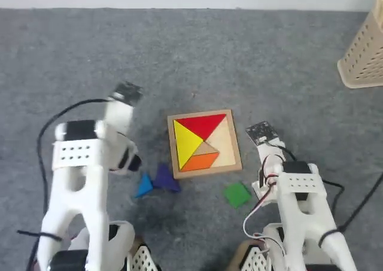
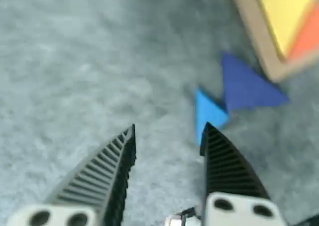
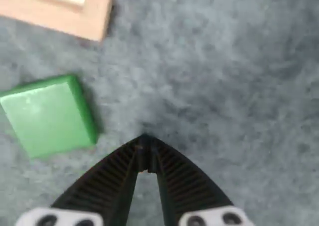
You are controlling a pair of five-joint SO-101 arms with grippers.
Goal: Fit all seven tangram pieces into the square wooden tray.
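Tray [image 1: 200, 113]: red triangle [image 1: 202, 126], yellow triangle [image 1: 184, 142] (plus orange piece [image 1: 200, 161]).

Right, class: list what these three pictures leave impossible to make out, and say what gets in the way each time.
1. Both wrist views: the wooden tray is cut off by the picture's edge, so its free space cannot be judged there.
2. Left wrist view: blur hides whether the blue triangle and purple triangle overlap or just touch.
3. High view: the basket is cut off by the right edge, so its contents are unknown.
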